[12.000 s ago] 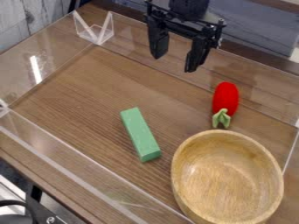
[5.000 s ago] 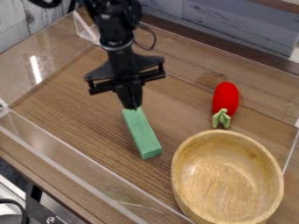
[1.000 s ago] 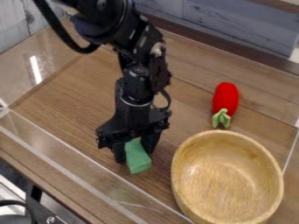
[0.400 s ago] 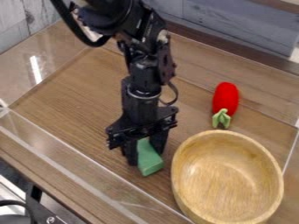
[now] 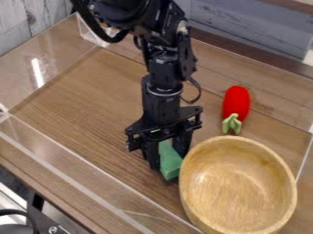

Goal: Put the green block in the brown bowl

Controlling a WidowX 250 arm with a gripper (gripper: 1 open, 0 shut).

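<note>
"How was the green block [image 5: 170, 163] held?"
"The gripper [image 5: 163, 154] clamped it between both fingers, roughly level, just beside the brown bowl [image 5: 239, 189] near the tabletop's front edge."

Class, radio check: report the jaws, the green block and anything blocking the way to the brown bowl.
Gripper jaws shut on green block. Block beside brown bowl rim, not in it. Red pepper toy off to the side, path clear.
</note>
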